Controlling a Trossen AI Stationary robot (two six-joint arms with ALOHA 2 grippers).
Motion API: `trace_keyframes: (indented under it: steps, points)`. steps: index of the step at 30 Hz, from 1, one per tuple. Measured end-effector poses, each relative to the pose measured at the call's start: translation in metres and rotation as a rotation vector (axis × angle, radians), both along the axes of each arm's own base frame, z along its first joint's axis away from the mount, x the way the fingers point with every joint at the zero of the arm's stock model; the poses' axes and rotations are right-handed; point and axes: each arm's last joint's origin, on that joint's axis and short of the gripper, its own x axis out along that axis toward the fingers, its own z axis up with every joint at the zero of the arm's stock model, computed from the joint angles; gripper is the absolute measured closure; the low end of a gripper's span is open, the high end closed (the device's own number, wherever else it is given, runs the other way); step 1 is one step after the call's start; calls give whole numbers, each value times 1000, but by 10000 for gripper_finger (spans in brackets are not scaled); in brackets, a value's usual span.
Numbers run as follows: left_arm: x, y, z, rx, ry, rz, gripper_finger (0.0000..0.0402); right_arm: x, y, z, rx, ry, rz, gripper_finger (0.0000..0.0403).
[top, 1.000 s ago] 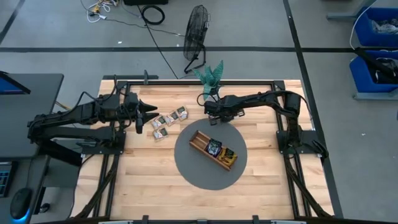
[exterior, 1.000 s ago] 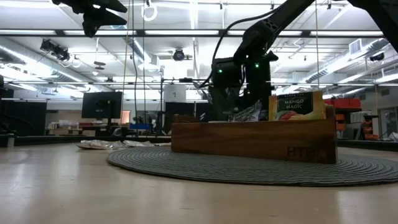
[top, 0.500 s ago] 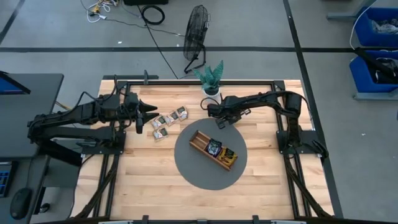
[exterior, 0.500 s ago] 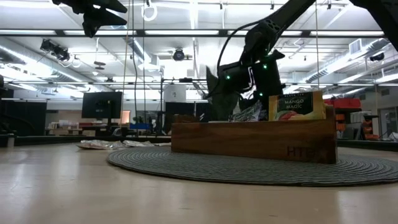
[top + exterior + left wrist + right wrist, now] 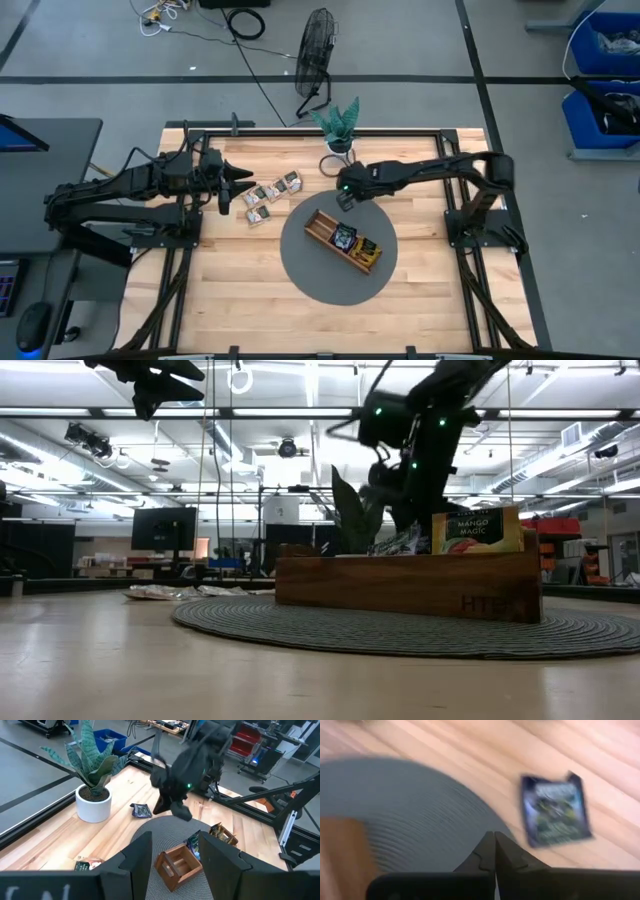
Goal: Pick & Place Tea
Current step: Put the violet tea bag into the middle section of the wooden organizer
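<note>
The left claw [image 5: 243,183] is hovering over the left part of the wooden surface [image 5: 240,280], its two dark fingers [image 5: 135,862] standing apart with nothing between them, pointing toward a loose cluster of tea sachets [image 5: 268,195] that is lying flat on the bare wood just beside its tips, left of the round grey mat [image 5: 310,270]. Farther right, the grey mat is sitting near the middle of the surface and is carrying the long wooden tray [image 5: 325,232], which is lying at a slant across it; the tray's left compartments are showing bare wood, while a dark sachet [image 5: 345,238] and a yellow-orange sachet [image 5: 367,247] are standing in its right-hand compartments, the orange one rising above the tray wall in the low view [image 5: 476,531]. Above the mat's upper edge, a single dark sachet [image 5: 555,810] is lying flat on the wood, just off the mat and near a white pot holding a green plant [image 5: 340,125] at the back of the surface. The right claw [image 5: 342,197] is hanging over the mat's upper rim close to that lone sachet, its fingers pressed together and gripping nothing, with the right arm reaching in from the right side
</note>
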Motion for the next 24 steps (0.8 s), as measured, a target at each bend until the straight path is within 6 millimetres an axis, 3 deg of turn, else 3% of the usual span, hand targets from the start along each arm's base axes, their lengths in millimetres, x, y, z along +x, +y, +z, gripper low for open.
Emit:
trace_keyframes:
  steps: [3, 8, 13, 16, 20, 24]
  points:
    - [0, 0, 0, 0, 0, 0, 236, -9, 2, 2, 24, -137, 9, 403]
    - [0, 0, 0, -6, -1, 2, 236, -45, 10, -3, 106, -323, -59, 403]
    - [0, 0, 0, -22, -4, 6, 236, -84, 14, -14, 182, -507, -295, 403]
    - [0, 0, 0, -23, -4, 7, 236, -104, 15, -25, 227, -519, -450, 398]
    - [0, 0, 0, -24, -5, 7, 236, -116, 14, -31, 228, -519, -573, 366]
    - [0, 0, 0, -36, -8, 10, 236, -119, 9, -32, 195, -518, -614, 306]
